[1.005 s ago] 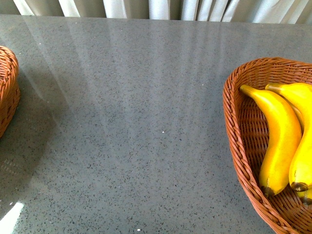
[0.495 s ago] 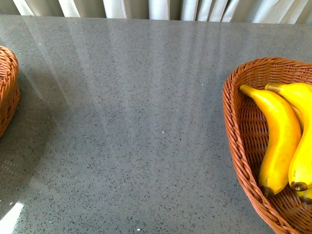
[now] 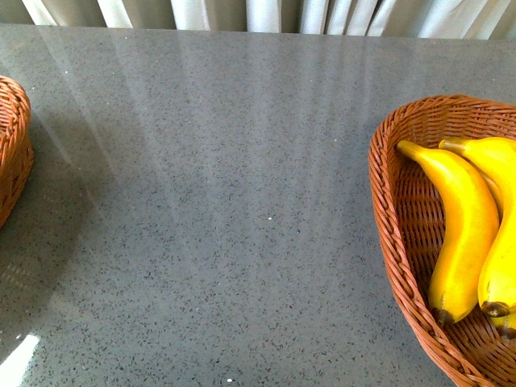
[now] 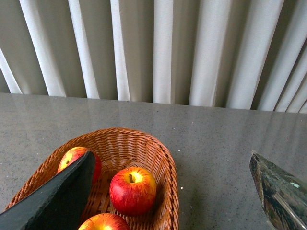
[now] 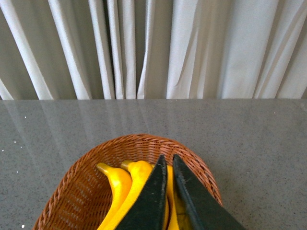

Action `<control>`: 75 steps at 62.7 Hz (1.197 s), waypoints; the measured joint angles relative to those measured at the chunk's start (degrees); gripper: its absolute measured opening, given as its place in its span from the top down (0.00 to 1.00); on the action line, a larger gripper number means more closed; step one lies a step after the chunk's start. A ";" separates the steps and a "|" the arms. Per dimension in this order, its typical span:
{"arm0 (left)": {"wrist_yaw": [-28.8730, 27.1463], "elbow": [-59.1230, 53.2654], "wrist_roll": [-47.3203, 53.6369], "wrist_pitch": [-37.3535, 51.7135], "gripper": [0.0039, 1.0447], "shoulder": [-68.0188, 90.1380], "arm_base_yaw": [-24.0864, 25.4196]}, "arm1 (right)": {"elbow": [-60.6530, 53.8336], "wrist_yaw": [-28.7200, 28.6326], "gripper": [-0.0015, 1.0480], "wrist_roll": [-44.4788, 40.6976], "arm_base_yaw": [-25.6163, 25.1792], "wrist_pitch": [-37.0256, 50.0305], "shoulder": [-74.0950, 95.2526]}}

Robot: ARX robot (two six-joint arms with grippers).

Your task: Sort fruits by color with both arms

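In the front view, at least three yellow bananas (image 3: 463,234) lie in the wicker basket (image 3: 385,218) at the right; neither arm shows there. The right wrist view has my right gripper (image 5: 169,156) shut and empty, hovering over this basket (image 5: 144,139) and its bananas (image 5: 117,184). The left wrist view shows three red apples with yellow patches in another wicker basket (image 4: 168,163). One apple (image 4: 133,190) sits in the middle, one (image 4: 72,157) is half hidden by a finger, and one (image 4: 103,223) is cut off by the frame edge. My left gripper (image 4: 171,154) hangs open above the basket's rim, holding nothing.
The grey speckled tabletop (image 3: 226,201) stretches between the two baskets. Only the rim of the apple basket (image 3: 12,153) shows at the left edge of the front view. Pale pleated curtains (image 5: 153,48) hang behind the table's far edge.
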 joint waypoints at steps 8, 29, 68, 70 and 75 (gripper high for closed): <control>-0.02 0.00 0.00 0.02 0.09 0.00 0.00 | 0.00 0.00 0.68 0.00 0.00 0.02 0.00; 0.00 0.00 0.00 0.02 0.09 0.00 0.00 | 0.00 0.00 0.13 0.00 0.00 0.02 -0.02; -0.02 0.00 0.00 0.00 0.09 0.00 0.00 | 0.00 0.00 0.09 0.00 0.00 0.02 -0.02; -0.02 0.00 0.00 0.02 0.09 0.00 0.00 | 0.00 0.00 0.09 0.00 0.00 0.02 -0.02; 0.00 0.00 0.00 0.00 0.09 0.00 0.00 | 0.00 0.00 0.09 0.00 0.00 0.02 -0.02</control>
